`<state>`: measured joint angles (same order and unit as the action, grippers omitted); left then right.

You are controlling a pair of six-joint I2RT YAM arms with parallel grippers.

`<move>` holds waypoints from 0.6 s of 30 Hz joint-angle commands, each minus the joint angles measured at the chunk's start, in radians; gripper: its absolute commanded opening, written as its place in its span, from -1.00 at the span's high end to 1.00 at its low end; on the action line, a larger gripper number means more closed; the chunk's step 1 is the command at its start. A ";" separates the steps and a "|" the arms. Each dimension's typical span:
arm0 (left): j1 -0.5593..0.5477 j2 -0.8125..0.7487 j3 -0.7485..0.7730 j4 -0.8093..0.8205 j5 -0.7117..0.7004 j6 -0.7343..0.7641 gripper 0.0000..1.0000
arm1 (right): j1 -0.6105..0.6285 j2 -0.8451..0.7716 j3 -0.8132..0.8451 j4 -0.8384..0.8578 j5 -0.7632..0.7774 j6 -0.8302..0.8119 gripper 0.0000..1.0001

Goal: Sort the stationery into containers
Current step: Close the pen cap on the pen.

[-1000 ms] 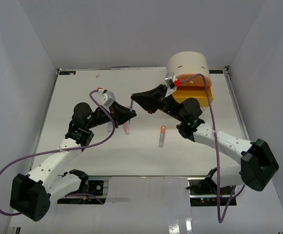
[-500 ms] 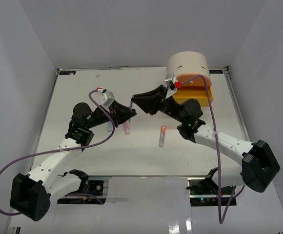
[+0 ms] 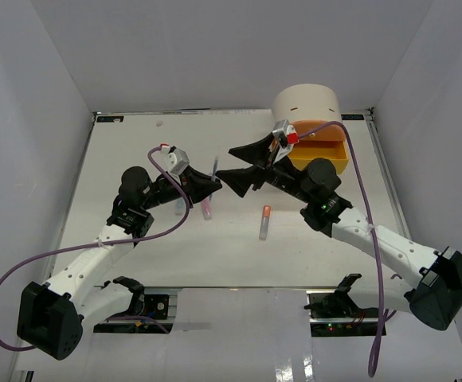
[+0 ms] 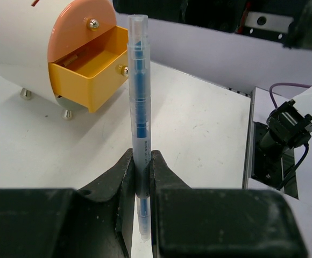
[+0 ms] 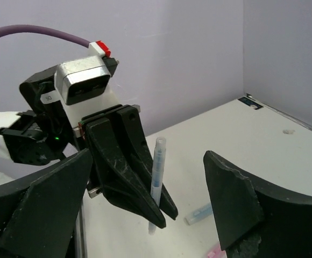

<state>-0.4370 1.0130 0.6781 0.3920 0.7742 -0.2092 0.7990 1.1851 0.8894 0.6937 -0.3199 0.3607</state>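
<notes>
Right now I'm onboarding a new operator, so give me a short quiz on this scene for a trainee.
1. True or false: the left tool is shut on an upright blue pen.
2. Which drawer of the organiser is pulled out? A the peach one, B the yellow drawer, C none.
3. Fill in: the jaws of the right tool stand ___ on either side of the pen.

Key: 1 true; 2 B; 3 open.
</notes>
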 commanded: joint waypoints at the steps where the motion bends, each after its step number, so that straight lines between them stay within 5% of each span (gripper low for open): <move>1: -0.002 -0.004 0.023 -0.060 0.010 0.057 1.00 | 0.003 -0.042 0.115 -0.215 0.093 -0.101 -0.80; 8: -0.002 -0.001 0.038 -0.133 0.005 0.108 1.00 | 0.003 0.001 0.288 -0.450 0.116 -0.125 -1.00; 18: -0.002 -0.013 0.035 -0.166 -0.013 0.122 1.00 | 0.026 0.139 0.399 -0.574 0.131 -0.103 -0.52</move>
<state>-0.4370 1.0157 0.6830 0.2394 0.7670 -0.1059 0.8104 1.3048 1.2411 0.1688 -0.2047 0.2569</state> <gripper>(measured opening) 0.219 0.774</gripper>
